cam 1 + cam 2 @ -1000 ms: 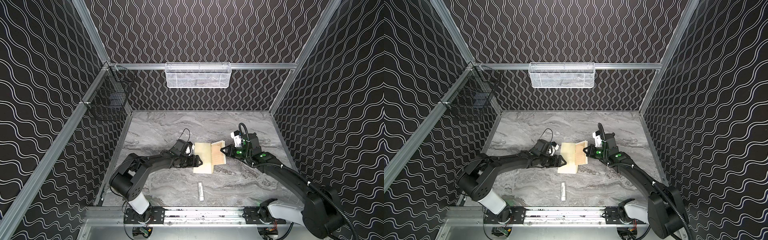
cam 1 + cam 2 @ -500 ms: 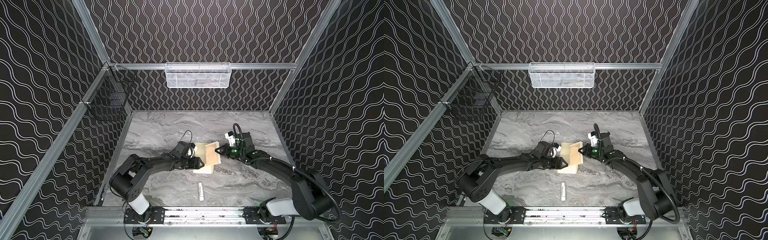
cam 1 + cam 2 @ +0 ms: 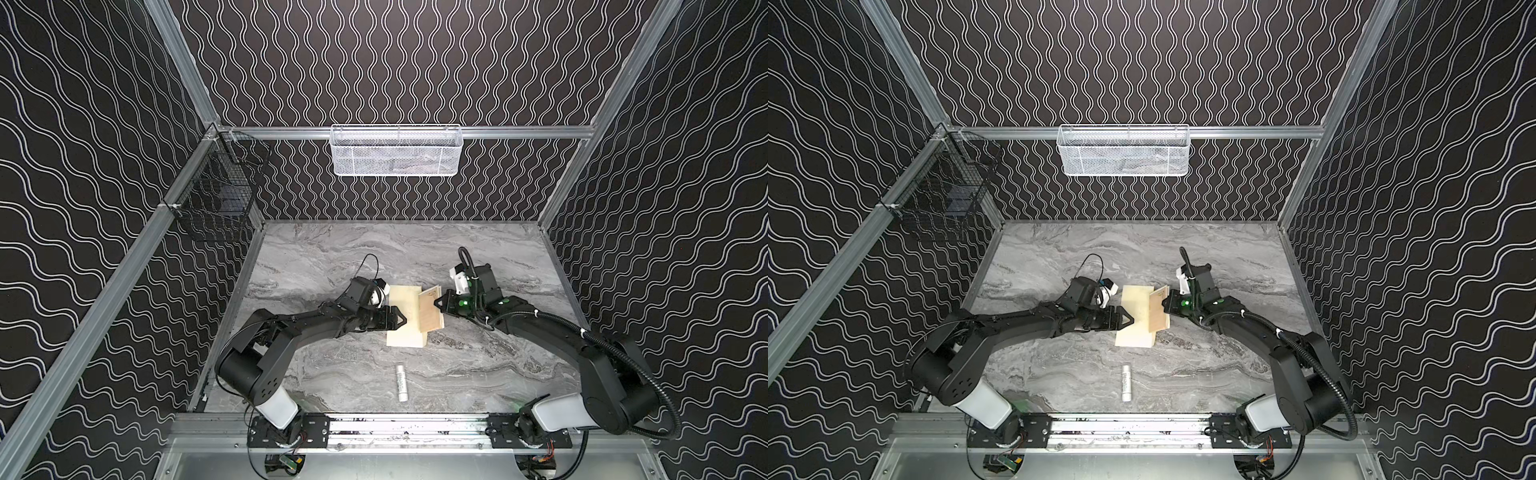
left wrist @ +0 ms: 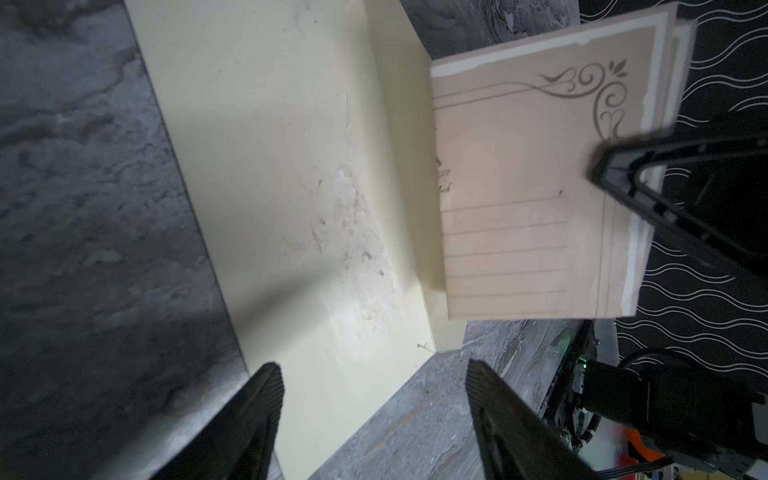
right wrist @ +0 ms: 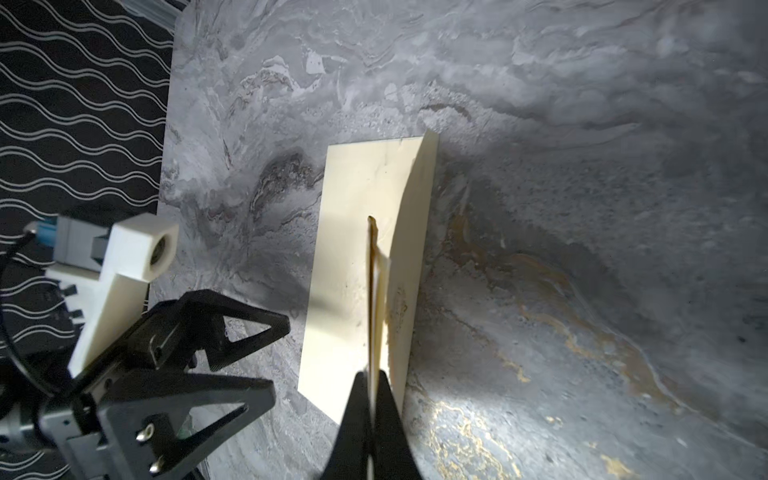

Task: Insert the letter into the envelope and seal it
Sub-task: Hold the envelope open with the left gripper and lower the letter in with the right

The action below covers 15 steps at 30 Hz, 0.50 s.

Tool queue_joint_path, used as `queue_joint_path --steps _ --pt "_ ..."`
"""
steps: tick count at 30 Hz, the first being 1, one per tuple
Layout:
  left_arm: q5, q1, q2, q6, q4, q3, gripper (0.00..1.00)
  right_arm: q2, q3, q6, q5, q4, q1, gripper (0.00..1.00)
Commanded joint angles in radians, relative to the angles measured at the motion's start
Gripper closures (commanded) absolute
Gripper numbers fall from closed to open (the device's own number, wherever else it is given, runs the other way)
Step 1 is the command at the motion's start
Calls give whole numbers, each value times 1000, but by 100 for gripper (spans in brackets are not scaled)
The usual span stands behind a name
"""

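I've got the left arm stretched low and forward, left gripper (image 3: pixel 397 322) level, fingers (image 4: pixel 266 399) spread wide — nothing between them. Right arm is bent inward facing it, right gripper (image 3: pixel 438 304) pinched tight on the letter (image 3: pixel 430 316).

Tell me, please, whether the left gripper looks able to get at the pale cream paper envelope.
Probably yes: the open left gripper hovers over the envelope, its near half bare; the tan bordered paper letter, pinched by the right gripper, stands along the other side.

Matt paper envelope (image 3: pixel 409 305) and letter (image 3: pixel 431 312) on smooth marbled tabletop (image 3: pixel 457 374).
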Motion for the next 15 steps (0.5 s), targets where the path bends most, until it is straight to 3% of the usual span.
queue_joint_path --steps 1,9,15 --pt "-11 -9 22 5 36 24 27 14 31 -7 70 -36 40 100" --pt "-23 -12 43 15 31 34 28 65 101 9 209 -161 90 100" --pt "33 -22 71 -8 82 5 28 77 93 7 222 -157 90 100"
